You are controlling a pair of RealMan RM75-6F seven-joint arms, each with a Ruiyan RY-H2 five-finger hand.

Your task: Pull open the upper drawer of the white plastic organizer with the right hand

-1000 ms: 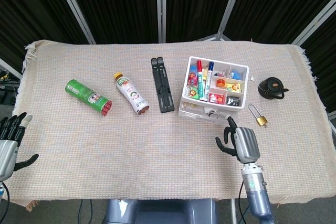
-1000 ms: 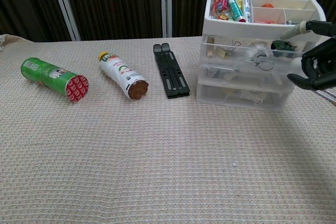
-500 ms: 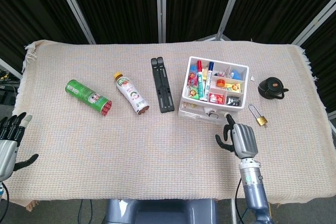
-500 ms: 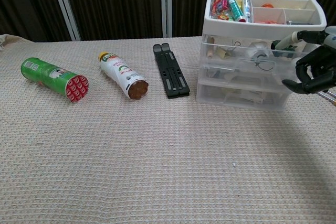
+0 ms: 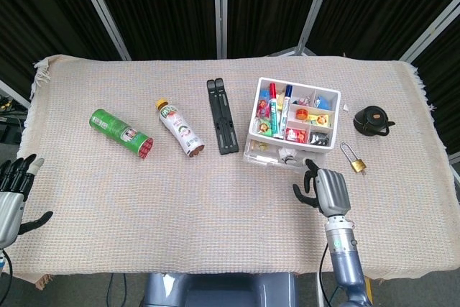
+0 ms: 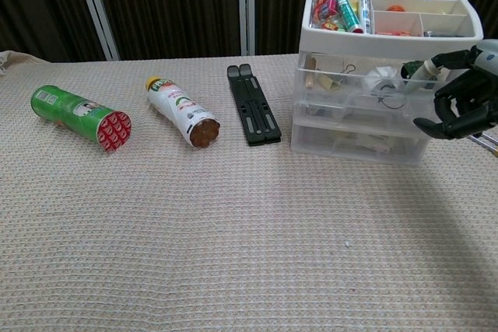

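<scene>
Upper drawer (image 5: 275, 153) of the white plastic organizer (image 5: 292, 124) now sticks out further toward the table's front edge than a second ago; right hand (image 5: 325, 190) has drawn back with it. From the chest view, right hand fingers (image 6: 459, 58) are curled at the drawer's front right corner, one hooked at the drawer edge; whether it truly grips is unclear. Organizer sits at about 2 o'clock from the table centre, one unit, open top tray with several markers (image 5: 279, 102).

One black flat folding stand (image 5: 222, 116) lies just at 9 o'clock of the organizer. One white bottle with yellow cap (image 5: 179, 128) lies on its side further at 9 o'clock, then one green cylindrical snack can (image 5: 120, 132) also on its side. One black round pot-like object (image 5: 371, 119) at 3 o'clock of the organizer, one brass padlock (image 5: 355, 159) near its 4 o'clock.

Left hand (image 5: 12, 197) at the far 8 o'clock corner, fingers spread, holding nothing. Woven beige tablecloth (image 5: 144, 199) covers the table.
</scene>
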